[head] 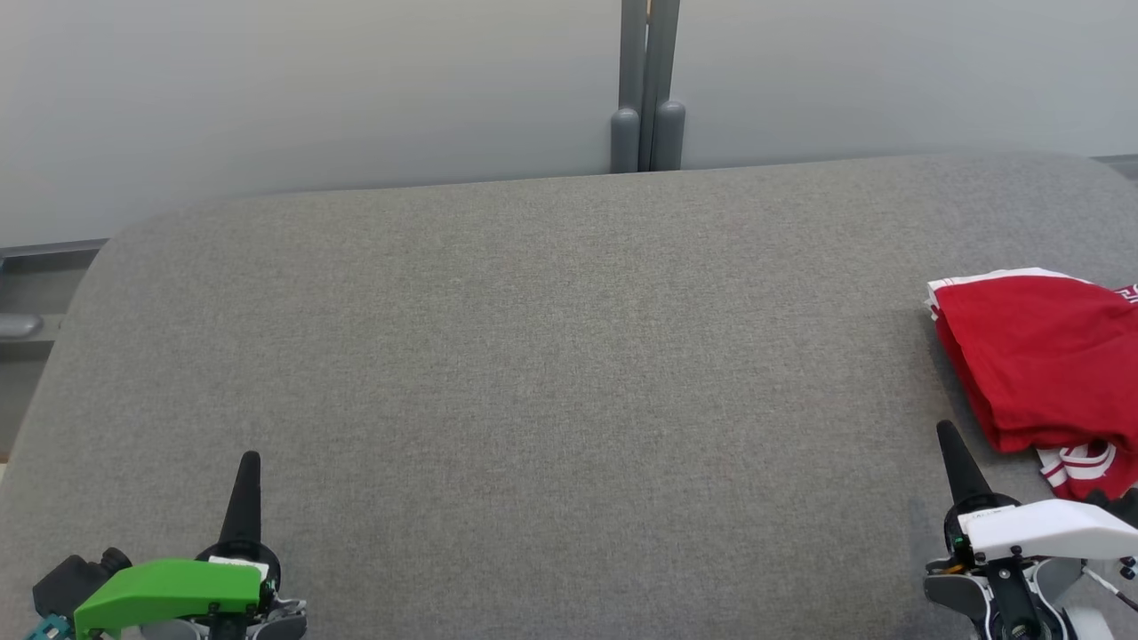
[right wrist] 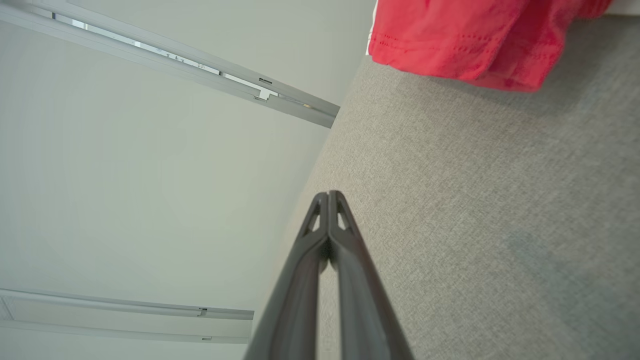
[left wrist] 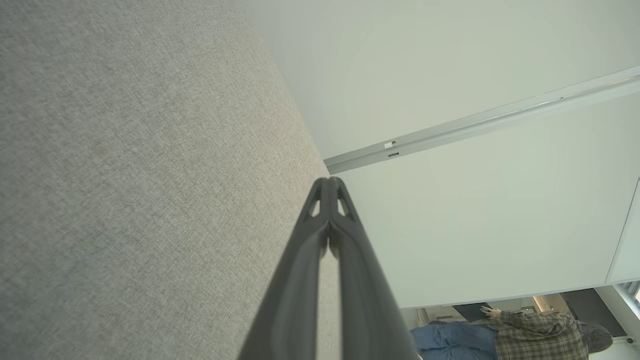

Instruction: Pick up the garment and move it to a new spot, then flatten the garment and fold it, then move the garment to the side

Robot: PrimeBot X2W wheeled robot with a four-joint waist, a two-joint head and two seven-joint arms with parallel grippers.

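Left gripper (head: pixel 248 469) at lower left, fingers pressed together, over the grey fabric surface (head: pixel 533 356). Red garment (head: pixel 1031 356) with white trim lies folded at the surface's far right, cut off by the head view's edge. Right gripper (head: pixel 951 449) at lower right, fingers together too. The garment sits ahead and to the right of its tip, near but apart.

Open grey surface (head: pixel 533 356); red garment (head: pixel 1031 356) far right

Grey fabric table (head: pixel 533 356); folded red garment (head: pixel 1031 356) lies at right edge.
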